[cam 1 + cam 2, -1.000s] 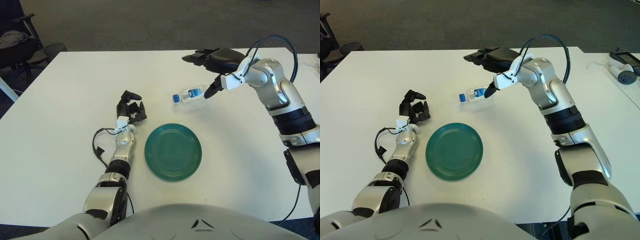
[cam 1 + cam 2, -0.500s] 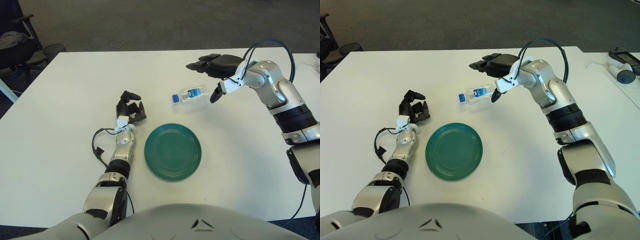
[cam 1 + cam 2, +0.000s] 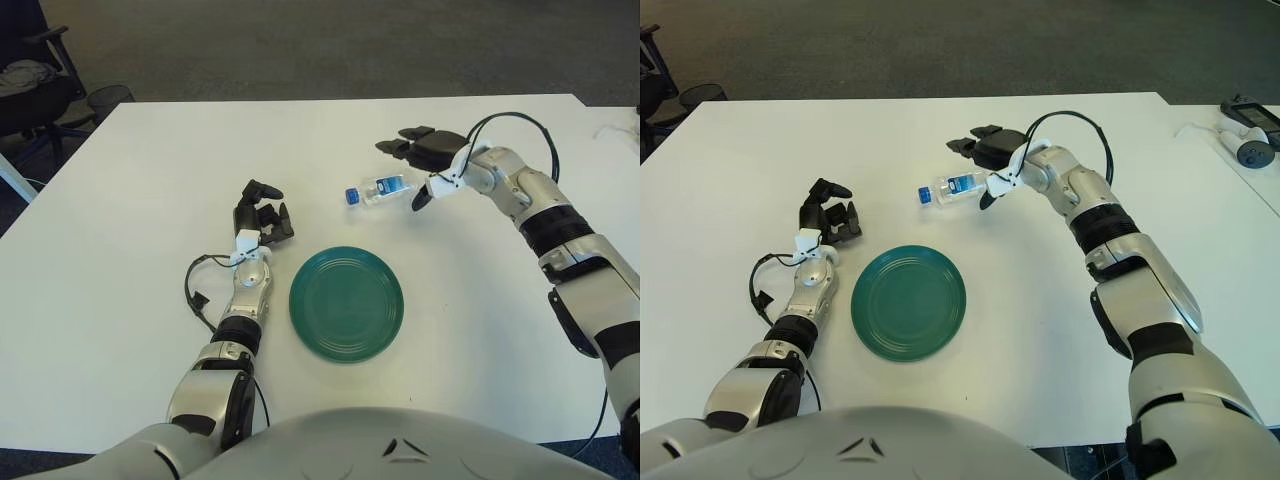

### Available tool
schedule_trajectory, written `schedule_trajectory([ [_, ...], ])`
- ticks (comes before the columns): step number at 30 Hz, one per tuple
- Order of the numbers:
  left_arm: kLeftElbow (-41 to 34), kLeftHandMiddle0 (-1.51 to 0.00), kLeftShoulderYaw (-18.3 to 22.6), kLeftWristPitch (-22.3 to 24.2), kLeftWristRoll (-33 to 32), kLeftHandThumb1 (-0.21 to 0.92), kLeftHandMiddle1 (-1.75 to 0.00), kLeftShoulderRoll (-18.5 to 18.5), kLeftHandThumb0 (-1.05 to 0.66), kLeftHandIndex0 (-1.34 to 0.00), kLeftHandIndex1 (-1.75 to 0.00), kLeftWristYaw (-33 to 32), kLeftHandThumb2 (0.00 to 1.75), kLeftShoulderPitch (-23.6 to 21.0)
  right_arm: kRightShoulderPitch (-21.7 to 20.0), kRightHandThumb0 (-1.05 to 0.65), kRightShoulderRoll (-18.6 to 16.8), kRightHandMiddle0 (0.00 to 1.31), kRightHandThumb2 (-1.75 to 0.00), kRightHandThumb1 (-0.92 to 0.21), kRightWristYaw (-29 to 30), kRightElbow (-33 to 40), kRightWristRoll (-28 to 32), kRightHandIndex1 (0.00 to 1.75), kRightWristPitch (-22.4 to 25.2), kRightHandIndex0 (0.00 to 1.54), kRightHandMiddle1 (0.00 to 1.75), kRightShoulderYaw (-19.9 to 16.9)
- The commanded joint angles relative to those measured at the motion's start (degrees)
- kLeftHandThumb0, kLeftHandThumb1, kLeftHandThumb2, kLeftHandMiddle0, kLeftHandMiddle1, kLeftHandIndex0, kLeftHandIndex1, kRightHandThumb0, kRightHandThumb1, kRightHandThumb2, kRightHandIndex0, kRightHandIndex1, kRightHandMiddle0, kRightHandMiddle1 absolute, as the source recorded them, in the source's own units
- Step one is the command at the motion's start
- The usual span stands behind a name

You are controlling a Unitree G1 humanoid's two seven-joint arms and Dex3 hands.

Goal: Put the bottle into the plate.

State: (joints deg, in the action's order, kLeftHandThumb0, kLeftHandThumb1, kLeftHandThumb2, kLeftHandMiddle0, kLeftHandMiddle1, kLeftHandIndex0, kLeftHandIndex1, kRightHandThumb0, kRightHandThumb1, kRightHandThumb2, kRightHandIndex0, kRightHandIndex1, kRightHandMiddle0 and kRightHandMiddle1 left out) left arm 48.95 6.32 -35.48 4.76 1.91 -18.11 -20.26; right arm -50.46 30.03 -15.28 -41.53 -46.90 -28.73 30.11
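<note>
Green plate [image 3: 346, 304] sits bare on the white table [image 3: 120, 260]; the bottle [image 3: 379, 189] lies beyond it, well apart. Right hand [image 3: 425, 160] hovers spread beside the bottle, holding nothing. Left hand [image 3: 260, 215] shows curled left of the plate.

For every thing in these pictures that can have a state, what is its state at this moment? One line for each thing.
bottle: lying on its side on the table, cap on, not held, outside the plate.
plate: flat on the table, nothing in it.
right hand: fingers spread, just right of the bottle, holding nothing.
left hand: fingers curled, holding nothing, left of the plate.
</note>
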Motion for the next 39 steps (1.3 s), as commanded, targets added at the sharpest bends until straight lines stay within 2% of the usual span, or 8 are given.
schedule_trajectory([
  [1,2.11,-1.21,-0.26,1.80,0.50,0.20,-1.75,-0.10,-0.51,-0.70,-1.75,-0.65,1.45,1.59,-3.28,-1.05,-0.65,0.00,-0.03,-0.91,2.20,-2.57,-1.36,0.00,-0.54,0.00,0.00,0.98],
  [16,2.28,-1.21,0.25,1.37,-1.03,0.21,-1.75,-0.02,-0.51,-0.69,-1.75,0.92,1.45,1.65,-5.53,-1.05,-4.74,0.00,-0.06,-0.92,7.61,-12.58,-4.21,0.00,0.10,0.00,0.00,5.67],
  [22,2.73,-1.19,0.28,0.16,-0.96,0.22,-1.75,-0.09,-0.50,-0.68,-1.75,0.90,1.43,1.58,-6.13,-1.05,-5.57,0.00,-0.06,-0.92,8.41,-14.46,-4.43,0.00,0.38,0.00,0.00,6.70],
  [28,2.67,-1.21,-0.07,0.93,0.14,0.22,-1.75,-0.18,-0.50,-0.68,-1.75,-0.69,1.43,1.51,-6.39,-1.05,-6.05,0.00,-0.05,-0.92,8.58,-15.29,-4.56,0.00,0.85,0.00,0.00,7.65],
  [39,2.68,-1.19,0.35,0.78,-1.34,0.23,-1.75,0.17,-0.50,-0.68,-1.75,1.23,1.42,1.62,-6.55,-1.05,-7.51,0.00,-0.09,-0.92,9.75,-17.65,-4.74,0.00,1.10,0.00,0.00,9.31],
])
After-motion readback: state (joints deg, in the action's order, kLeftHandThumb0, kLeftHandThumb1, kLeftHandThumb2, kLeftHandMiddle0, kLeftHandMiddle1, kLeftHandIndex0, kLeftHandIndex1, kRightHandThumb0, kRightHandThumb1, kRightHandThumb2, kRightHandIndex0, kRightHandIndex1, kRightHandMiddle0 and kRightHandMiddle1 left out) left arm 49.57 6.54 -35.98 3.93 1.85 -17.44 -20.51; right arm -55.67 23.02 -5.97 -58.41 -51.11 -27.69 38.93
